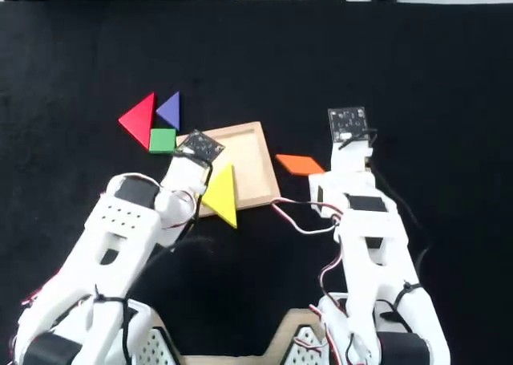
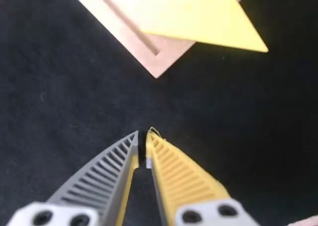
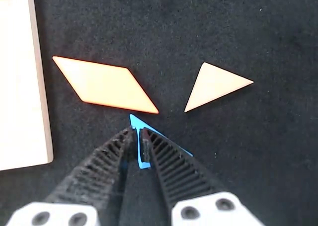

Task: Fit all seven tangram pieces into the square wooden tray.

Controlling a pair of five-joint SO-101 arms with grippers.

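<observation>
Black mat: yellow triangle half over tray rim. L gripper closed, empty. R gripper closed atop blue piece, prob no grip. Next: open, straddle, pinch.

Even overhead light is falling on the black table, which is swallowing nearly all shadow, while the tray, yellow triangle and pale triangle are glaring bright, almost washing out, in the wrist views.
</observation>
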